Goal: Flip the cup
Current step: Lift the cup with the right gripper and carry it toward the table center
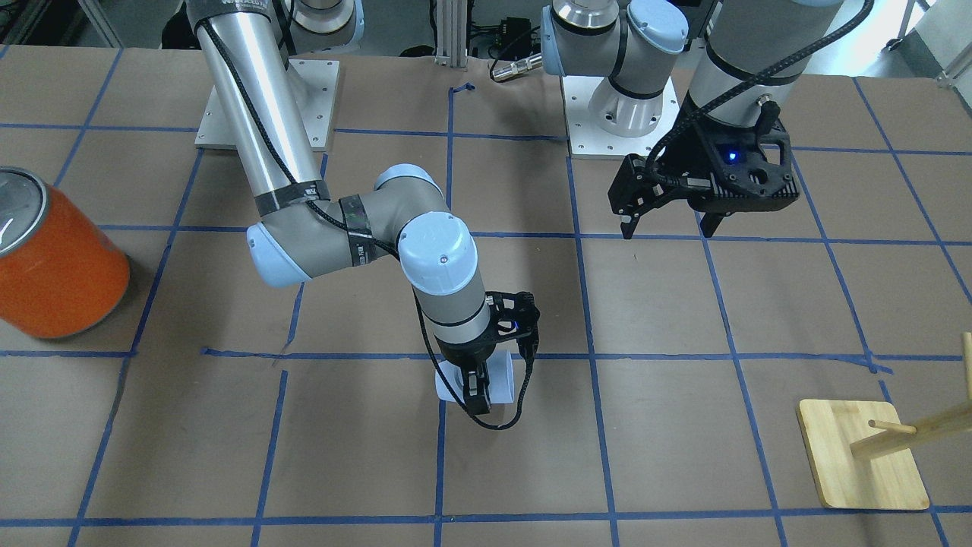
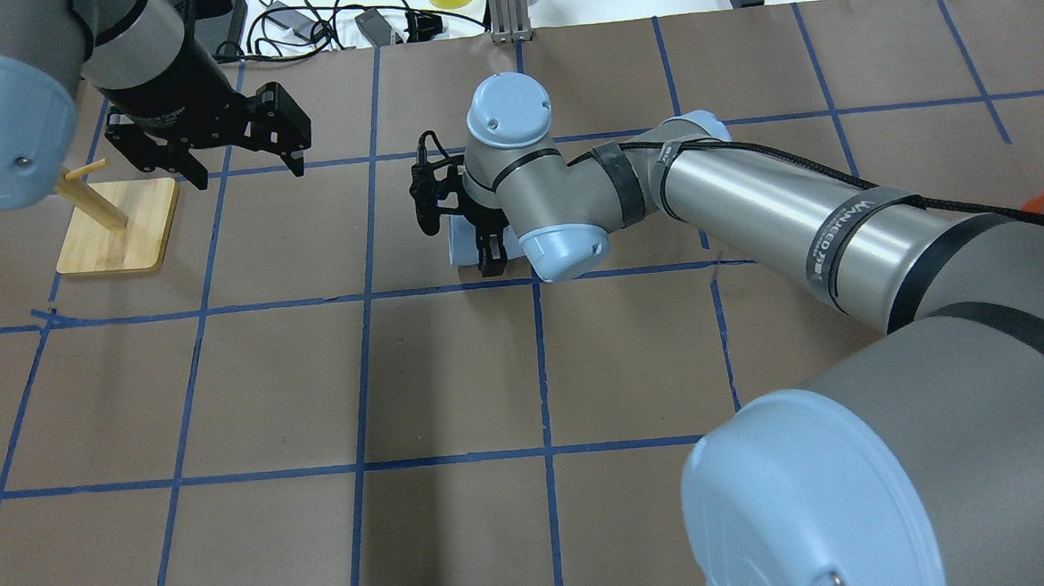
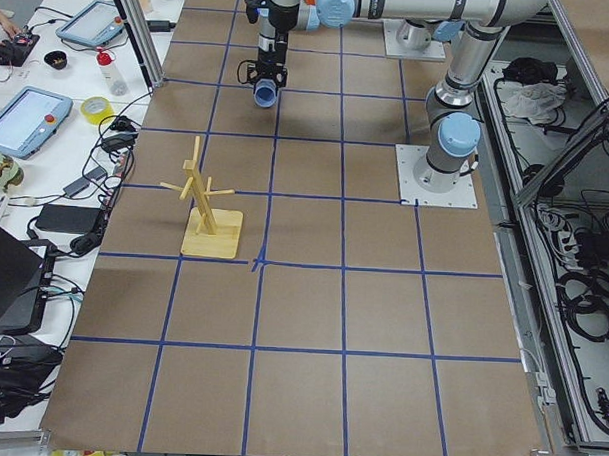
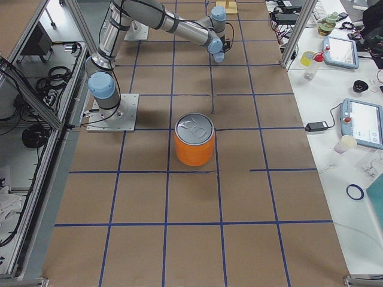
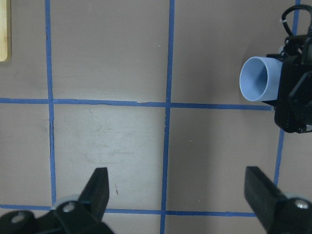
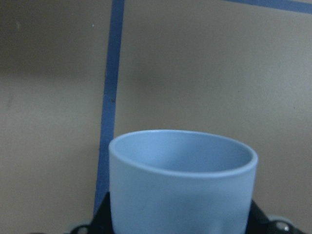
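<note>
The pale blue cup lies on its side in my right gripper, which is shut on it low over the table near the middle. The overhead view shows the cup partly hidden under the wrist. In the right wrist view the cup fills the lower frame with its open rim pointing away. In the left wrist view the cup's mouth faces left. My left gripper is open and empty, raised well to the side of the cup; its fingers stand wide apart.
A large orange can with a silver top stands at the table's end on my right. A wooden peg stand sits on my left side, far below the left gripper and well off to its side. Blue tape lines grid the brown table.
</note>
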`<state>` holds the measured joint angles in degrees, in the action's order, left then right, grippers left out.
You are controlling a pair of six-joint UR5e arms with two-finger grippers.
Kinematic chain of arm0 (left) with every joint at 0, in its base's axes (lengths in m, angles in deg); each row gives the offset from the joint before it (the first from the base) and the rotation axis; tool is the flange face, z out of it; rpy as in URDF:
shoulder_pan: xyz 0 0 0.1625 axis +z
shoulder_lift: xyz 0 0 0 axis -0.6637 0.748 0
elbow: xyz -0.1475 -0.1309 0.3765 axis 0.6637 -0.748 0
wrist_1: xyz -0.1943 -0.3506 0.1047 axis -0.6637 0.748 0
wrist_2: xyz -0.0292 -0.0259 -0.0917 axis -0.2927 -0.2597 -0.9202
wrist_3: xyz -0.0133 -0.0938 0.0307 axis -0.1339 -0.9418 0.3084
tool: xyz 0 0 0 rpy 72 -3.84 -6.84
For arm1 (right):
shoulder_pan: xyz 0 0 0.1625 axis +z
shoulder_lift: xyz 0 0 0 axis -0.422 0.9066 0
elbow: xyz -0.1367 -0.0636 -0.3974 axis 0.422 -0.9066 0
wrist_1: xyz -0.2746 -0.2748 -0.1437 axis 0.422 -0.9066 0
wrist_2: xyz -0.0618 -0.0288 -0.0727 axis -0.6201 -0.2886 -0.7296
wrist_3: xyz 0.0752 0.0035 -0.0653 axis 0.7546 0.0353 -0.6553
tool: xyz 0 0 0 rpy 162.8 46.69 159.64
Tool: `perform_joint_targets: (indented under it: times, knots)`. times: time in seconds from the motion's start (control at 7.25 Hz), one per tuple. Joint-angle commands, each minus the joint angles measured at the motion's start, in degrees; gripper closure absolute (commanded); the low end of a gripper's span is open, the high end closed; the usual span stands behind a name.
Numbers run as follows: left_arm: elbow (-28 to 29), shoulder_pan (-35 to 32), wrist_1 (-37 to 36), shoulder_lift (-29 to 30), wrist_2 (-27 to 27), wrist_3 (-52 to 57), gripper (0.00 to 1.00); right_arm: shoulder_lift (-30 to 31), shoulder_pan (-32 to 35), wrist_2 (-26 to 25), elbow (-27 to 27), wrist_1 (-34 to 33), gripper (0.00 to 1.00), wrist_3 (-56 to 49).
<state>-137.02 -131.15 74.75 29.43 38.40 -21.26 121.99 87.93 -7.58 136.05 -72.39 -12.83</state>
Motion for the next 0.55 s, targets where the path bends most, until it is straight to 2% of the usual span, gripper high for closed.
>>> perform_joint_targets:
  times: [0.0, 0.14, 0.28, 0.41]
  knots:
    - [-0.03, 0.01, -0.04, 0.06, -0.14, 0.00, 0.00, -0.21, 0.40, 0.17, -0.09, -0.15, 0.60, -0.11]
    - [-0.12, 0.01, 0.22, -0.03, -0.14, 0.00, 0.00, -0.38, 0.41, 1.21, -0.09, -0.16, 0.41, -0.19]
    - [-0.12, 0.09, 0.23, -0.03, -0.14, 0.00, 0.00, -0.64, 0.41, 1.66, -0.09, -0.07, 0.09, -0.11]
    - [-0.12, 0.09, 0.05, 0.06, -0.22, 0.00, 0.00, -0.65, 0.41, 1.75, -0.09, -0.07, 0.00, -0.11]
